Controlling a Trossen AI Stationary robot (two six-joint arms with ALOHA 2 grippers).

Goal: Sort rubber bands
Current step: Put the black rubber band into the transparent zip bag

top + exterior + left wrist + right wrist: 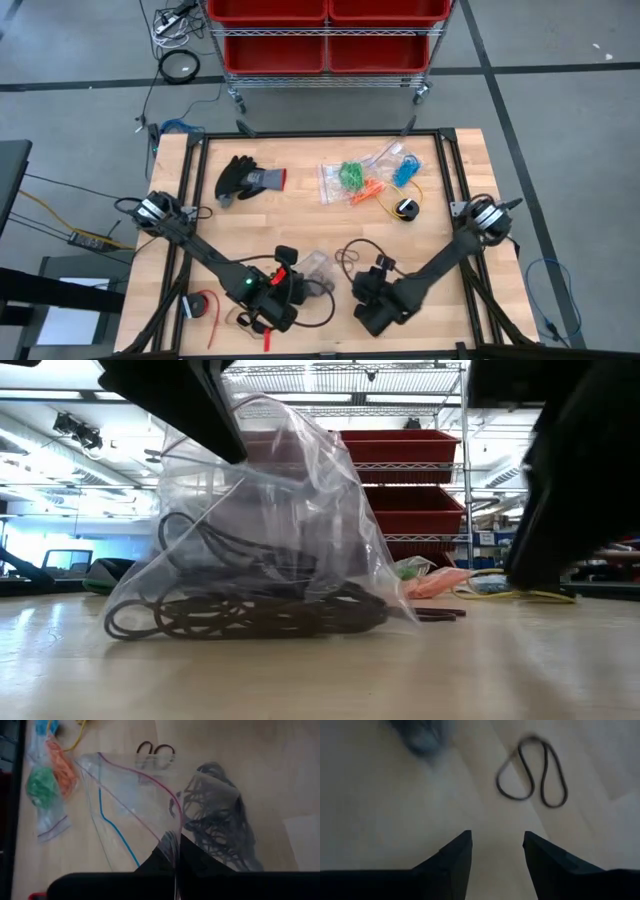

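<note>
You can see a gray floor (560,110) all around the wooden table (300,215). Dark lines run across that floor. Behind the table stands a metal cart on wheels (325,85) with red bins (400,445) stacked on its shelves. Some cables (178,62) lie on the floor beside the cart. Look up and you will find long bright lights on the ceiling (60,400).

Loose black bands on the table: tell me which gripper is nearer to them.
Right. The right gripper hovers just short of the loose black bands, jaws open. The left gripper is off to the far side of them, shut on the clear bag of black bands.
</note>
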